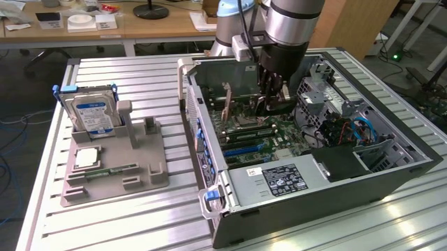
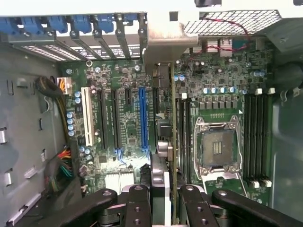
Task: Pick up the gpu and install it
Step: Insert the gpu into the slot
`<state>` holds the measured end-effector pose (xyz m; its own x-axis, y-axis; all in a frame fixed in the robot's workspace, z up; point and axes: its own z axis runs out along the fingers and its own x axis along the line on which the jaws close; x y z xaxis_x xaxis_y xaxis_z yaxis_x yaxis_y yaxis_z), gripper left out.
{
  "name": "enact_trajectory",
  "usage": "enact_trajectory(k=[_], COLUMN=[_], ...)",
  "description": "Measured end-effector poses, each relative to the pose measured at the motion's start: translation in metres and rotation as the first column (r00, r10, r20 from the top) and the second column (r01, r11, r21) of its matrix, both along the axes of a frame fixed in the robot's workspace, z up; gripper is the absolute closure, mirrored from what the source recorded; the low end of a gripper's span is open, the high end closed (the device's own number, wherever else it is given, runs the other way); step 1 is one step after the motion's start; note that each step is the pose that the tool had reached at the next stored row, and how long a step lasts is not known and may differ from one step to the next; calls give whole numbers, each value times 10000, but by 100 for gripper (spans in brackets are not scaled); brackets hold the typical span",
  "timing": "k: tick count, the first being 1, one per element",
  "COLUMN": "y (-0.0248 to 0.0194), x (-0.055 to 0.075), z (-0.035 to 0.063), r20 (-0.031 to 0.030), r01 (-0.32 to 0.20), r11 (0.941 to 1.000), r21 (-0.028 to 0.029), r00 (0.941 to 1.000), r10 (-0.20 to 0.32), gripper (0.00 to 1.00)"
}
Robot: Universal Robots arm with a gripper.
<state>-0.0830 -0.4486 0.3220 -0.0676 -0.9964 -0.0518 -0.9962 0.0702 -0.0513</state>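
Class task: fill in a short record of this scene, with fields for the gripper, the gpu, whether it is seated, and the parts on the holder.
gripper: shut on the gpu, inside the computer case
gpu: on edge over the motherboard, near the blue slot
seated: cannot tell
holder: hard drive, cpu, memory stick

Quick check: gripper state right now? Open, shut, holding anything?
Gripper: closed on the gpu, holding it edge-on above the motherboard inside the computer case.
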Motion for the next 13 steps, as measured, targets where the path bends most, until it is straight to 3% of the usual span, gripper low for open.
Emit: enact_trajectory(k=[7,13], y=[-1,-45], x=[-58,-94], z=[-124,-163], r20=[-1,0], r01=[-3,-2], r11=[10000,10000], r21=[0,1], r00=[10000,10000], r10=[3,2], gripper=[71,71])
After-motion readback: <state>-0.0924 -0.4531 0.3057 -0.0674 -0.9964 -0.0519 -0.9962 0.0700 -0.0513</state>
